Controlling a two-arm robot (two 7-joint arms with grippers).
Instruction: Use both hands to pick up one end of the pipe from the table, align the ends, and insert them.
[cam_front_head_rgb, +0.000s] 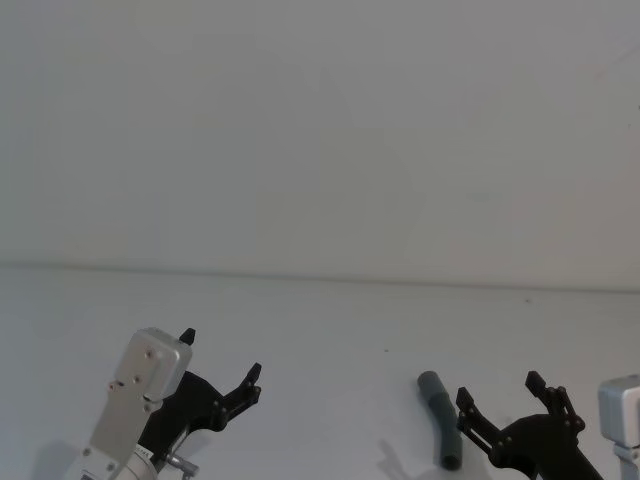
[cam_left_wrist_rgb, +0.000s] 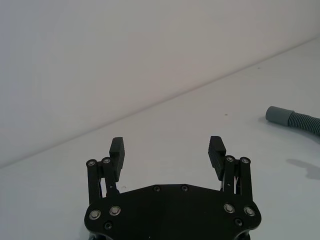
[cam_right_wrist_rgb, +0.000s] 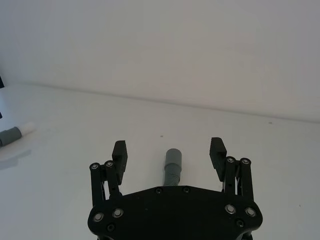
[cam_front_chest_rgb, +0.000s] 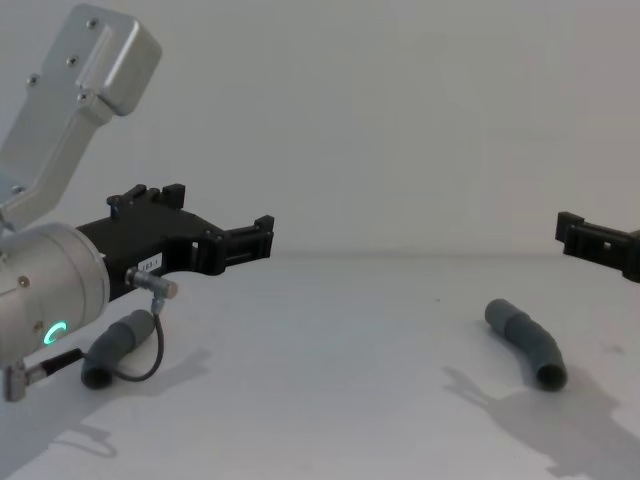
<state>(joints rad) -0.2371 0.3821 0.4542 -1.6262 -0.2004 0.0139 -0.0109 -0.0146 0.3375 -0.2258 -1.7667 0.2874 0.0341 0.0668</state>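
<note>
Pipe (cam_front_head_rgb: 440, 420) below right end effector (cam_front_head_rgb: 498, 388)

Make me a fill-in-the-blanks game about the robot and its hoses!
1. The left end effector and the right end effector both have their fingers ___.
2. The cuffed hose piece lies on the table, nearest the ___ end effector.
3. The other hose piece has a ___ tip.
4. In all, ___ hose pieces lie there.
Missing words: open, right, grey, two.

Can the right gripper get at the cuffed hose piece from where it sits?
Likely yes: the right gripper is open, the cuffed hose piece lies on the table lined up between its fingers with nothing in the way; it only needs to lower.
</note>
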